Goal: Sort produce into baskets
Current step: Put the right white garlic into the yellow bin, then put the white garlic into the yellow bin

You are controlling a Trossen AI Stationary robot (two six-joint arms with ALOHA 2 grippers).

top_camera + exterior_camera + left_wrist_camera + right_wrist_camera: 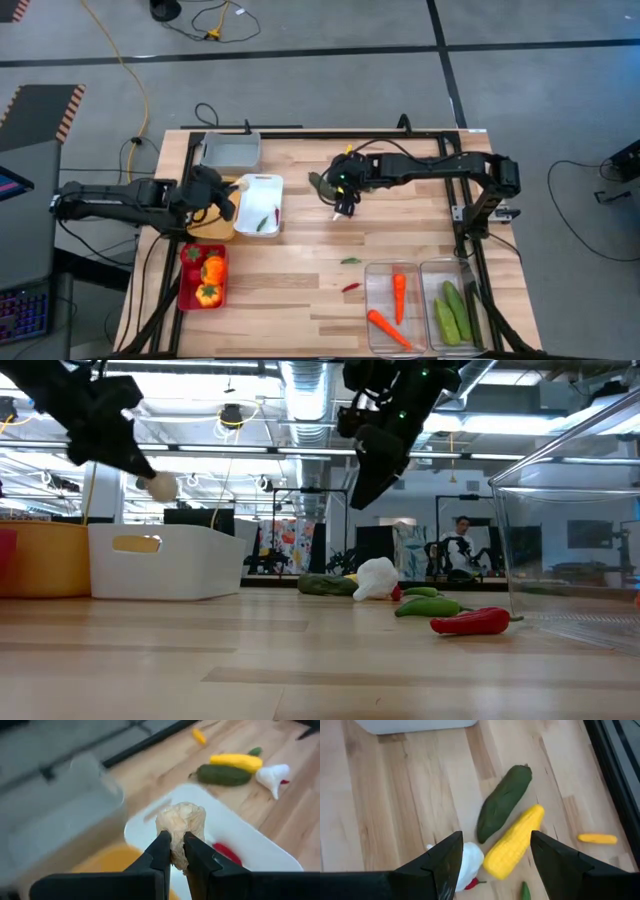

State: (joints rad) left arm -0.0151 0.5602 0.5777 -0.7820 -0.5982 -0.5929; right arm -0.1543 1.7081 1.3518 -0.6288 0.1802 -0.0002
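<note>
My left gripper [174,840] is shut on a cream, knobbly piece of produce [181,822]. It hangs over the far edges of the yellow basket [212,228] and the white basket [262,190]. A red chili [225,852] lies in the white basket. My right gripper [496,840] stands open above the table's middle. Under it lie a white garlic [469,862], a yellow corn cob [514,842] and a dark green cucumber [504,802]. It touches none of them. My left gripper pinches the cream piece between its two fingers [160,851] by its lower part [177,847]; the knobbly end sticks out past the fingertips. The fingers slant down from the table's left side. The piece [160,487] is lifted clear, above the baskets.
A grey basket [230,150] stands at the far left and a red basket [186,285] with peppers at the near left. Two clear baskets [378,300] [430,285] at the near right hold carrots and cucumbers. A green chili [350,261], a red chili [350,287] and a small yellow piece [597,838] lie loose.
</note>
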